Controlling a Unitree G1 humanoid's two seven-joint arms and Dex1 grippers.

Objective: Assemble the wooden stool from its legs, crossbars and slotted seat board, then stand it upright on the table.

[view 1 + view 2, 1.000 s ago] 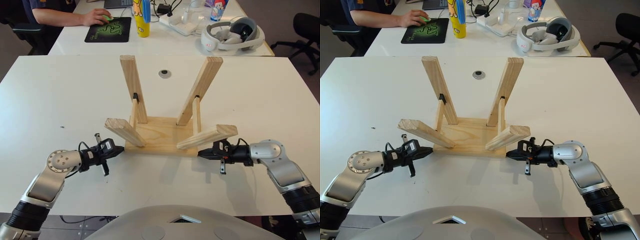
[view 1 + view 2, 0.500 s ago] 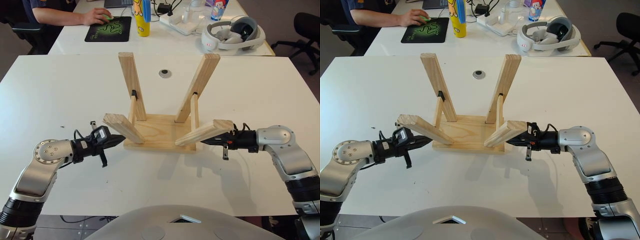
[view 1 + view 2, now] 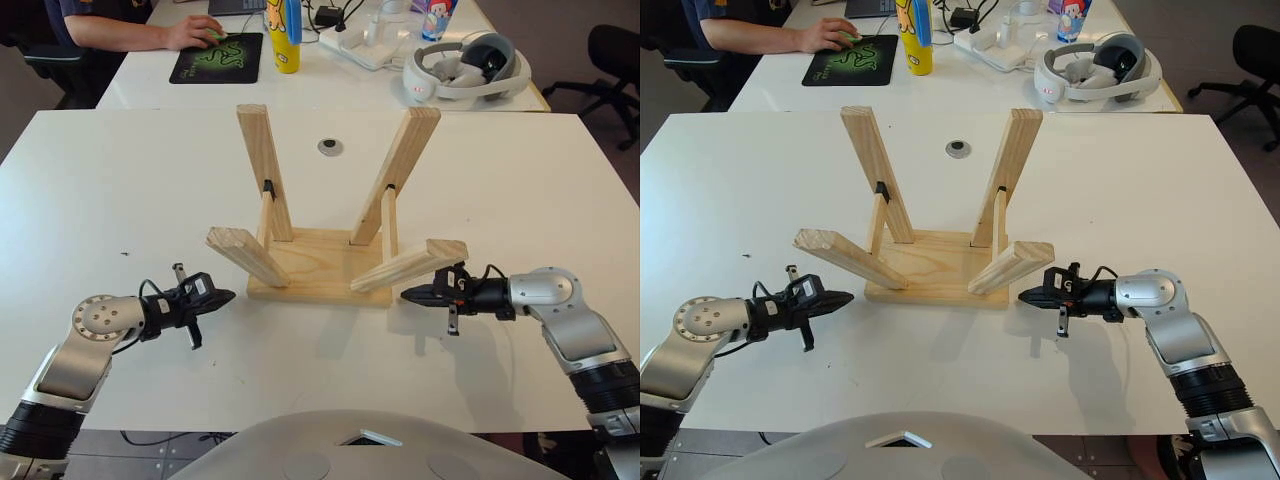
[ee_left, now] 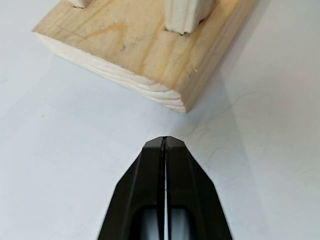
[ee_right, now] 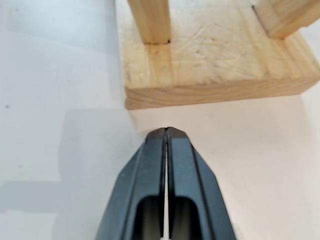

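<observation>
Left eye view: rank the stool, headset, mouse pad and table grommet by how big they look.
1. stool, clearly the largest.
2. headset and mouse pad: they look close in size and both lie far back, so I won't rank them.
3. table grommet, the smallest.

We see pale, bare wood with visible grain on the seat board (image 5: 210,55) and legs (image 3: 259,150), rougher at sawn ends. The surface (image 3: 110,180) looks smooth, matt white. The left claw (image 4: 164,141) and right claw (image 5: 166,131) look matt black plastic.
</observation>
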